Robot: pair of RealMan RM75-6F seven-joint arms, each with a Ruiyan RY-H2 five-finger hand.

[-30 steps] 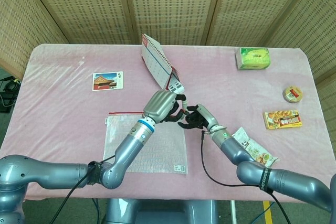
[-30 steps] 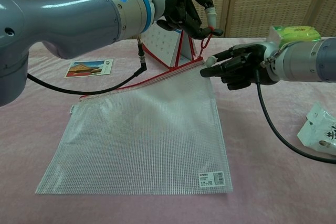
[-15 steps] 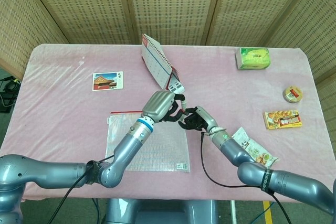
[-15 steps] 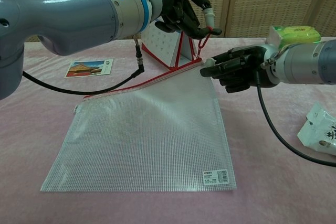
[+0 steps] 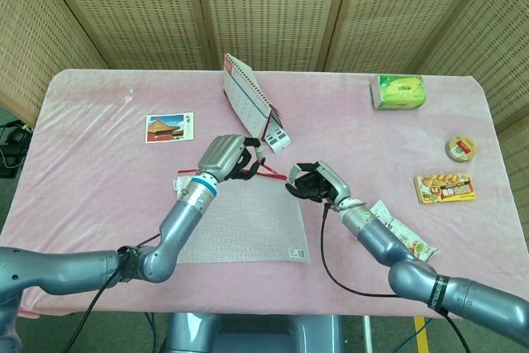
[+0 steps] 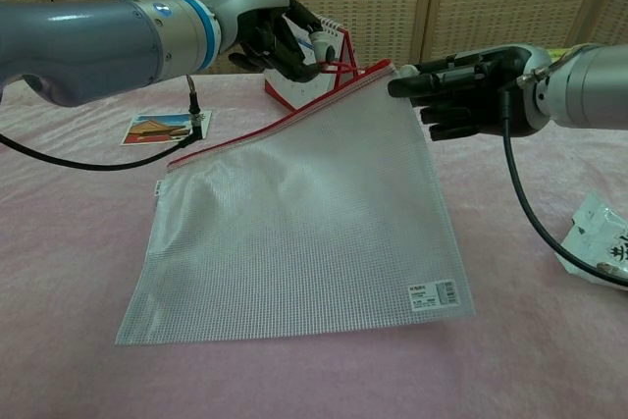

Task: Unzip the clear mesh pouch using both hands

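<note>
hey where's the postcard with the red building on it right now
The postcard lies flat on the pink tablecloth toward the table's left side in the head view, left of the standing desk calendar and beyond the mesh pouch.

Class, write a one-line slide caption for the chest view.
Right hand holds the mesh pouch corner while left hand pulls its red zipper tab.

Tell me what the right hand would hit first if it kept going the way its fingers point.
Probably the left hand: the right hand holds the clear mesh pouch's raised corner, fingers pointing along its red zipper edge. Depth is uncertain.
</note>
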